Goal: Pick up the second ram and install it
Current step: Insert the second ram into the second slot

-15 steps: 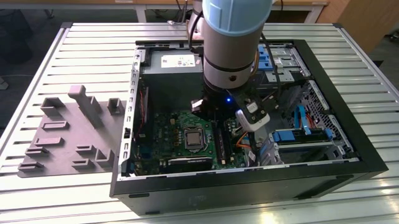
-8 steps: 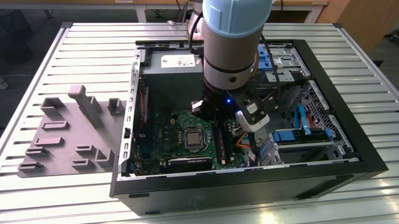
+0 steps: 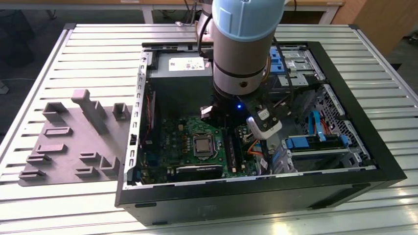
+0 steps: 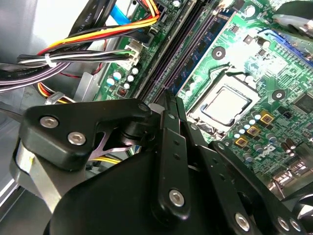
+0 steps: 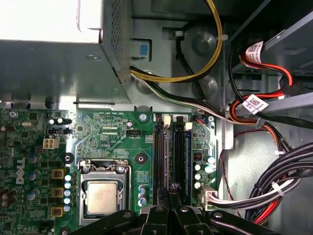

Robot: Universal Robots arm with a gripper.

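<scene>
Progress: pick-up looks done. No ram lies loose on the desk point(image 3: 365, 49), and the end effector point(image 5: 171, 192) is down inside the case point(image 3: 261, 196), over the memory slots point(image 5: 160, 152).
Left: seating not confirmed. I cannot tell whether the latches are closed.
End effector: fingers pressed together in both wrist views, nothing seen between them.
Ram point(image 5: 179, 152): long, thin dark stick on edge in a slot, just ahead of the tips and in line with them. A row of chips point(image 4: 198, 46) shows along its face.
Doubt: cannot tell first stick from second.
</scene>
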